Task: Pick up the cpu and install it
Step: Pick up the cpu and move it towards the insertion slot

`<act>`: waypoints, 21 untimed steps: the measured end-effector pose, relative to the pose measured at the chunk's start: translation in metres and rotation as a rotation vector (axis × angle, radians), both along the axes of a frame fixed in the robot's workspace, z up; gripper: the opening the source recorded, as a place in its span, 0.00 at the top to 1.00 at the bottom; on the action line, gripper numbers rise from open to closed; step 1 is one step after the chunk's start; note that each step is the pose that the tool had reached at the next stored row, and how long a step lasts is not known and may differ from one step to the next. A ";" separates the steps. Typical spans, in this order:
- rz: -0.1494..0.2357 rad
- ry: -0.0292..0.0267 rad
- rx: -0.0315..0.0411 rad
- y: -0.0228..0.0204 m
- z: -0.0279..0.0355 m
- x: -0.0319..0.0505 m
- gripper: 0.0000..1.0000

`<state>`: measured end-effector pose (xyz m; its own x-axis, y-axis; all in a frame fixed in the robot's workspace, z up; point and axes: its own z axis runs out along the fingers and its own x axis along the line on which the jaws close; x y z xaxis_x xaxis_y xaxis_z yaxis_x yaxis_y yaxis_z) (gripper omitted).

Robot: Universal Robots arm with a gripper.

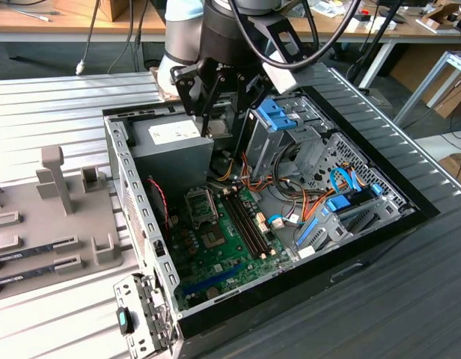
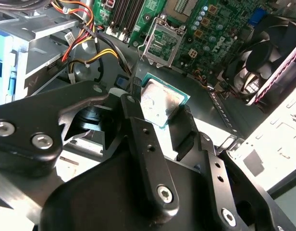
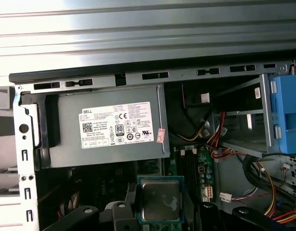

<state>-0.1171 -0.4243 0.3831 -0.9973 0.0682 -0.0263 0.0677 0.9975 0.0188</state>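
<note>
Aloft, cpu (image 2: 157, 103) in pincer (image 2: 162, 97)

Black metal gripper fingers (image 2: 138, 126) hide two edges of the small flat silvery cpu (image 2: 160, 102) near the square metal socket (image 2: 159, 42).

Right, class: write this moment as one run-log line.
claw: shut on cpu | cpu: held over computer case | socket: empty

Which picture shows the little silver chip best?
The first wrist view: the chip faces the camera, whole top visible. The second wrist view shows it tilted, the gripper covering its edges. Exterior view: most of it shows, but small.
</note>
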 end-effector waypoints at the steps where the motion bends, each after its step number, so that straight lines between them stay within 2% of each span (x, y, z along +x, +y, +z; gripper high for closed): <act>1: 0.000 0.0000 0.0000 -0.0004 -0.0002 0.0000 0.53; 21: 0.000 0.0001 -0.0001 -0.0104 -0.0061 0.0000 0.53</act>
<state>-0.1172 -0.4348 0.3770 -0.9973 0.0683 -0.0262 0.0678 0.9975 0.0187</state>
